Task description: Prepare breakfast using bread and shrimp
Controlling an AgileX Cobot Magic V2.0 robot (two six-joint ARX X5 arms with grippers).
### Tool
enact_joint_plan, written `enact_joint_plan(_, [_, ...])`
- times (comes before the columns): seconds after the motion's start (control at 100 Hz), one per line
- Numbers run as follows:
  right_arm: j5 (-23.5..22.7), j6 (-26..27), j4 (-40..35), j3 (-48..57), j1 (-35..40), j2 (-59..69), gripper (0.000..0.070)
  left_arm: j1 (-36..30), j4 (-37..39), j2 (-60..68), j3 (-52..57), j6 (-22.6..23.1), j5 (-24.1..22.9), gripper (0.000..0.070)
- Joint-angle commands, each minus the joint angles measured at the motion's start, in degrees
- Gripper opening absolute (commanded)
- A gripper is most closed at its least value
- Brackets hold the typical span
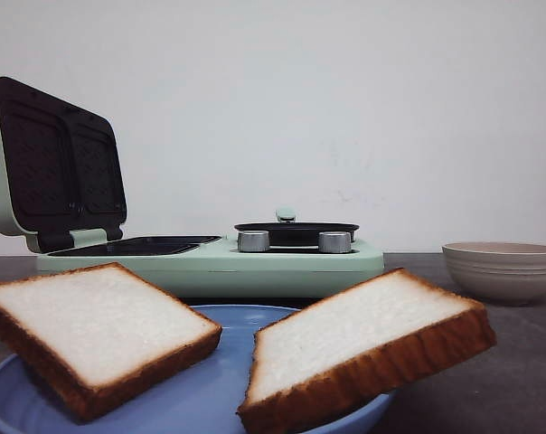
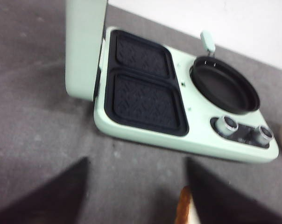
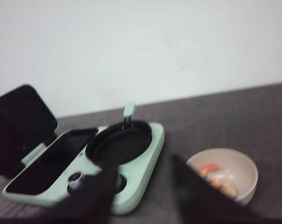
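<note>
Two thick slices of bread lie on a blue plate (image 1: 210,380) close to the front camera, a left slice (image 1: 92,316) and a right slice (image 1: 354,330) whose end overhangs the rim. A crust corner of bread (image 2: 185,210) shows by one finger of my left gripper (image 2: 136,177), which is open and holds nothing. Orange shrimp (image 3: 215,177) lie in a beige bowl (image 3: 246,170), right of the cooker. My right gripper (image 3: 143,170) hangs open above the table near that bowl, holding nothing. Neither gripper shows in the front view.
A mint-green breakfast maker (image 1: 210,262) stands behind the plate. Its lid (image 1: 56,167) is raised at the left over two dark sandwich plates (image 2: 143,100). A round black pan (image 2: 225,86) and two silver knobs (image 2: 227,123) are on its right half. The bowl (image 1: 503,267) sits at the right.
</note>
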Motion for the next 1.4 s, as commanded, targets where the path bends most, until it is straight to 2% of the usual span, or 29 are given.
enact_joint_plan(0.0, [-0.7,0.5,-0.4,0.8,0.2,0.2,0.0424,-0.3,0.0,0.8,0.5,1.3,0.1,0.0524])
enact_joint_plan(0.12, [-0.7,1.2,-0.6,0.8,0.2,0.2,0.0423,-0.4,0.0,1.0,0.5,0.4,-0.2,0.052])
enact_joint_plan(0.24, [-0.6,1.2,-0.6,0.8,0.2,0.2,0.0422,-0.4,-0.4,1.7,0.5,-4.8,0.8,0.0515])
enact_joint_plan(0.36, [-0.5,1.2,-0.6,0.8,0.2,0.2,0.0422,-0.4,-3.3,6.1,0.5,-8.2,5.7,0.0515])
enact_joint_plan(0.53, [-0.5,0.9,-0.6,0.8,0.2,0.2,0.0422,-0.4,-5.2,16.9,0.5,-8.3,15.3,0.0516])
enact_joint_plan(0.67, [-0.6,0.7,-0.7,0.8,0.2,0.2,0.0422,-0.4,-5.1,25.0,0.5,-8.2,19.1,0.0516])
enact_joint_plan(0.81, [-1.1,0.7,-0.9,0.8,0.2,0.2,0.0422,-0.4,-3.4,30.6,0.5,-7.8,22.6,0.0516])
enact_joint_plan(1.0, [-1.9,-0.1,-1.7,0.8,0.2,0.2,0.0421,-0.4,1.9,36.4,0.5,-7.6,31.4,0.0516])
enact_joint_plan(1.17, [-1.9,-0.6,-2.4,0.8,0.2,0.2,0.0419,-0.4,2.0,40.6,0.5,-4.3,31.8,0.0516])
enact_joint_plan(1.39, [-1.7,-0.9,-2.8,0.8,0.2,0.2,0.0414,-0.7,3.4,43.4,0.5,-3.5,31.7,0.0513])
